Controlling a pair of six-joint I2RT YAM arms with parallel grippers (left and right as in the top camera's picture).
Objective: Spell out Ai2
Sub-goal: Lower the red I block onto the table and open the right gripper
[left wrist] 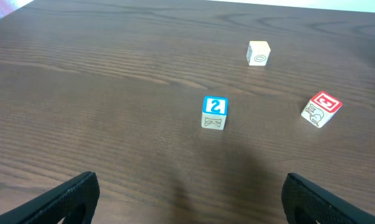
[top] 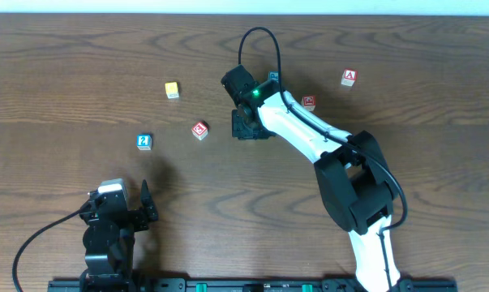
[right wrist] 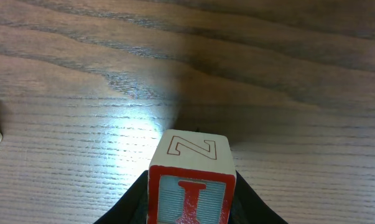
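My right gripper is shut on a red-edged block with a red "I" on its near face and holds it over the middle of the table. The block is hidden under the gripper in the overhead view. A block with a red "A" lies at the far right. A blue "2" block lies at the left and also shows in the left wrist view. My left gripper is open and empty near the front left, its fingers wide apart.
A red-and-white block lies just left of the right gripper and also shows in the left wrist view. A pale yellow block lies further back. Another red block sits beside the right arm.
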